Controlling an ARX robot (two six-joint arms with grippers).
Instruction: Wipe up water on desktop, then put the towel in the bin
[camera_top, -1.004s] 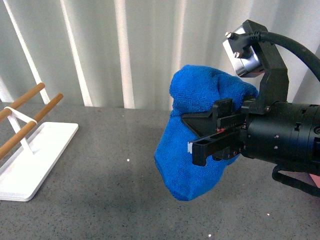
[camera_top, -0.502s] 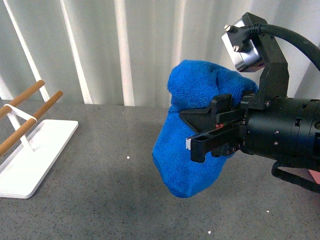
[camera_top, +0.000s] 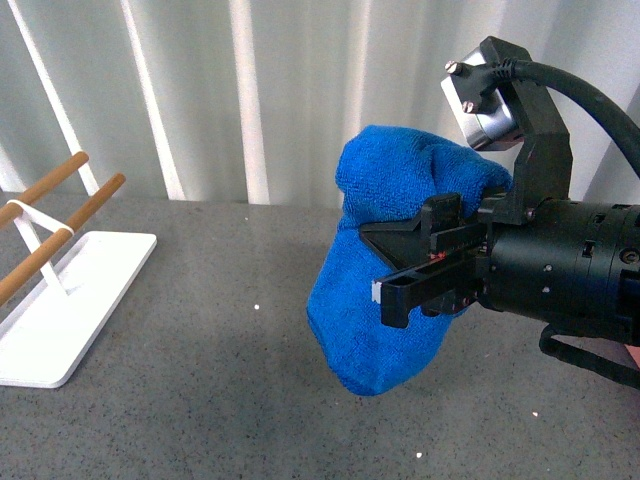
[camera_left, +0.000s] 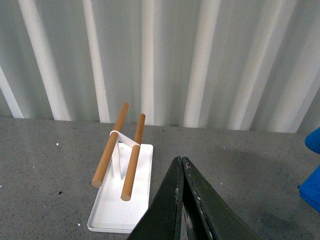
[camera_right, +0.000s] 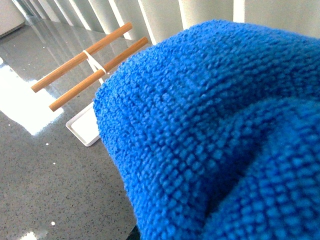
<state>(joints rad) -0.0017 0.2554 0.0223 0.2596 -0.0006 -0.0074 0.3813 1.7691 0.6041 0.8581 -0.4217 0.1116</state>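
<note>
Towel (camera_top: 375, 320) and right gripper (camera_top: 400, 268) move as one unit at this moment. The black fingers are clamped on the bunched blue cloth, which bulges above the jaws and hangs below them in a rounded lobe, so its long axis runs up and down through the grip. The lower end seems to hang clear of the desktop (camera_top: 200, 390), though the front view does not settle this. In the right wrist view the cloth fills most of the picture, right up against the camera.

The left gripper (camera_left: 181, 162) is pressed closed on nothing. It is well apart from the towel, which shows only as a blue edge far off to its side, and the white rack (camera_left: 107, 215) with wooden rods (camera_left: 110, 145) lies ahead of it.

The bin cannot be made out with any certainty in these views. Judged from this, the carrying falls to the right arm alone. The drop depends on bringing the hanging lobe over the bin's opening before the fingers part.
</note>
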